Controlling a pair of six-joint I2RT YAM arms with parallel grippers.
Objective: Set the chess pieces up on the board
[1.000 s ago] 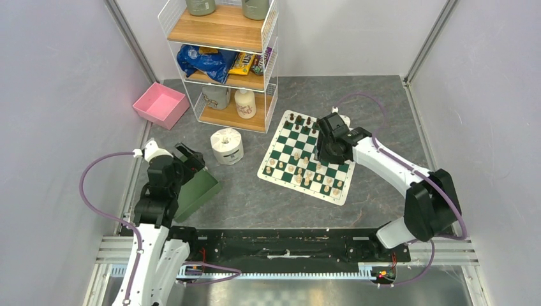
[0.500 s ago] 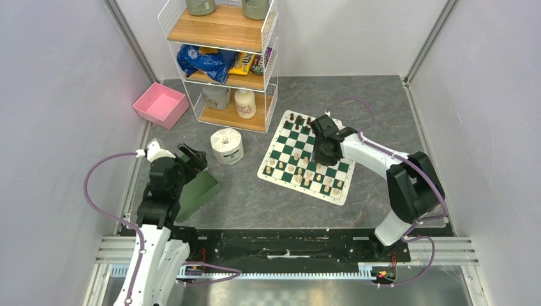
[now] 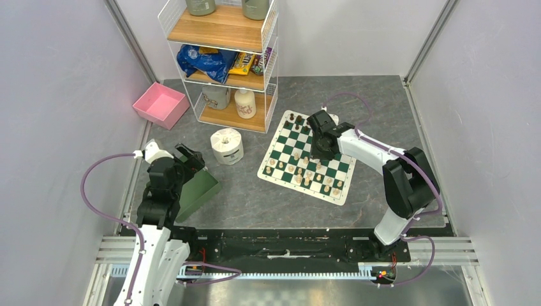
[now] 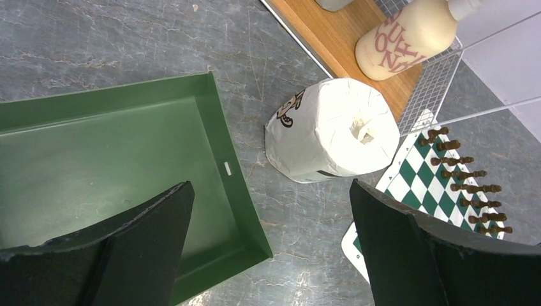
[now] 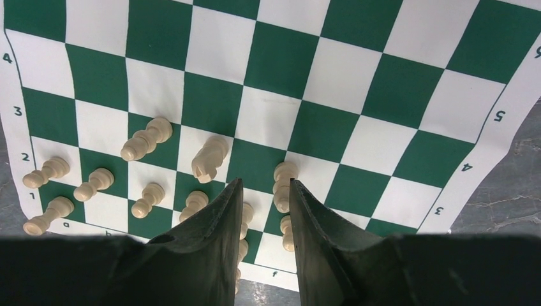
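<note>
The board [image 3: 340,190] lies right of centre on the grey table, a green and white checkered mat. Cream chess pieces [image 3: 306,175] crowd its near rows and dark brown ones [image 3: 296,119] stand along its far edge. My right gripper [image 3: 317,152] hangs over the middle of the board, pointing down. In the right wrist view its fingers [image 5: 265,186] stand a narrow gap apart above cream pieces [image 5: 147,140] on the board [image 5: 357,76], with nothing between them. My left gripper [image 4: 269,191] is wide open over the green bin's corner, holding nothing.
A green bin [image 3: 198,191] sits under the left arm, its floor [image 4: 96,159] bare. A toilet roll [image 3: 226,145] stands between bin and board. Behind it is a wire shelf [image 3: 223,64] with bottles and snacks, and a pink bin [image 3: 159,104] sits at far left.
My right gripper has moved lower over the board, and its fingers have drawn closer together. The left arm has barely shifted.
</note>
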